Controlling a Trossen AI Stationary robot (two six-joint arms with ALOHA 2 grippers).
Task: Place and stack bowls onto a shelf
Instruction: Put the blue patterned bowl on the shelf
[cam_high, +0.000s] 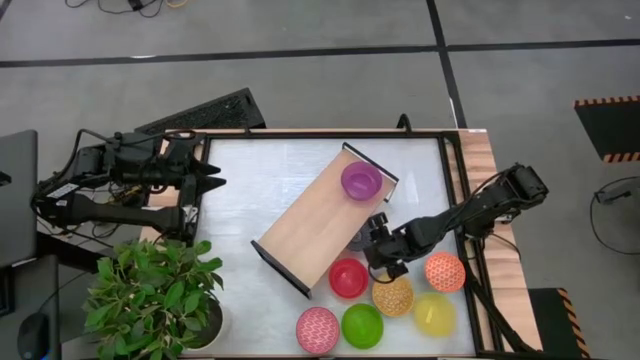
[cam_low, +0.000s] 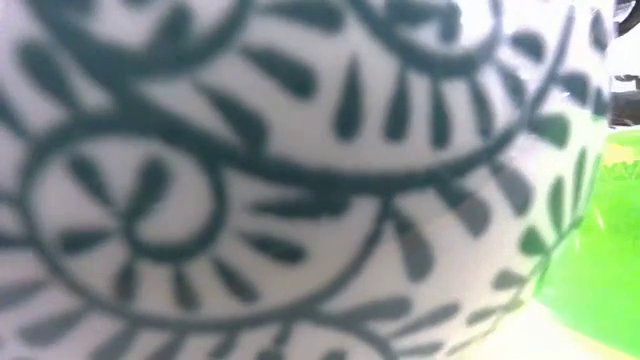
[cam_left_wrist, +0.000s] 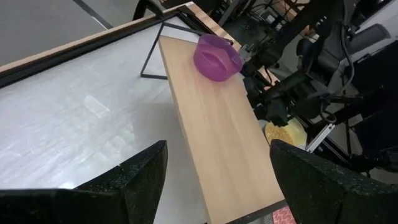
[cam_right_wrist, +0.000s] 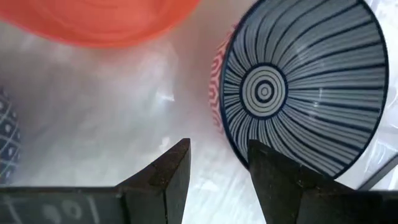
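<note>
The light-wood shelf (cam_high: 315, 225) lies slantwise on the white table, with a purple bowl (cam_high: 361, 180) standing on its far end. Near its right side lie the red (cam_high: 348, 277), yellow-orange lattice (cam_high: 393, 296), orange lattice (cam_high: 445, 271), yellow (cam_high: 434, 313), green (cam_high: 362, 325) and pink lattice (cam_high: 317, 330) bowls. My right gripper (cam_high: 385, 262) hovers open among them, between the shelf and the red bowl. In the right wrist view its open fingers (cam_right_wrist: 217, 155) stand at the rim of a blue-striped bowl (cam_right_wrist: 298, 87), with the red bowl (cam_right_wrist: 99, 18) beyond. My left gripper (cam_high: 215, 180) waits open at the table's left edge. My right gripper comes from above, pointing down. One finger (cam_right_wrist: 273, 174) stands in front of the blue-striped bowl's rim (cam_right_wrist: 239, 152). I cannot tell whether it touches the bowl.
A potted plant (cam_high: 155, 290) stands at the table's near left corner. A keyboard (cam_high: 205, 112) lies beyond the far left corner. In the low view a white bowl with dark leaf patterns (cam_low: 280, 180) fills nearly the whole picture, with the green bowl (cam_low: 590, 250) beside it.
</note>
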